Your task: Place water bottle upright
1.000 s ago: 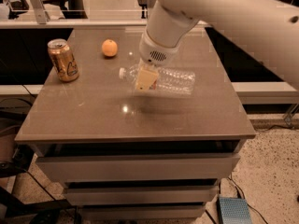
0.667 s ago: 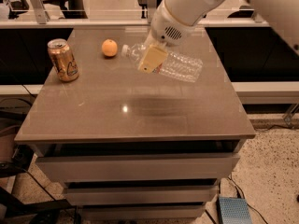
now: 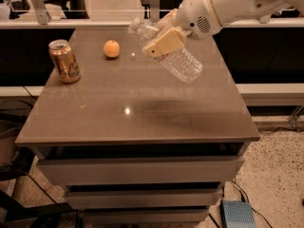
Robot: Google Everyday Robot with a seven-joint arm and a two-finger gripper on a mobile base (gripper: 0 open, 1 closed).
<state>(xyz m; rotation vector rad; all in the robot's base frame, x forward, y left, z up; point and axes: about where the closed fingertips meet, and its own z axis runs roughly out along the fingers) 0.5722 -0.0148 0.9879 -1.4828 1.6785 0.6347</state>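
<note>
Front of the tabletop: a soft shadow now sits mid-surface with nothing touching it. A second ago the water bottle lay low over that spot, nearly flat. It has since come up clear of the surface, so you're mid-lift and nothing is placed yet.

Above the shadow, the bottle hangs in the air right of centre in the frame, well off the tabletop. It is tilted, with the base down toward the lower right and the top end up toward the upper left. The tilt is steeper than before but not upright. The tool is clenched on the bottle's upper half, with one yellowish pad across the front; the arm has swung up into the upper right corner.

Bottle look: clear ribbed plastic, seems empty and undented. The label is mostly hidden by the pad, and the cap is too blurred to call.

My guess is you need more rotation to bring the base square under it before lowering.

Further back, the gold can at left and the orange are unmoved, both well apart from the bottle.
</note>
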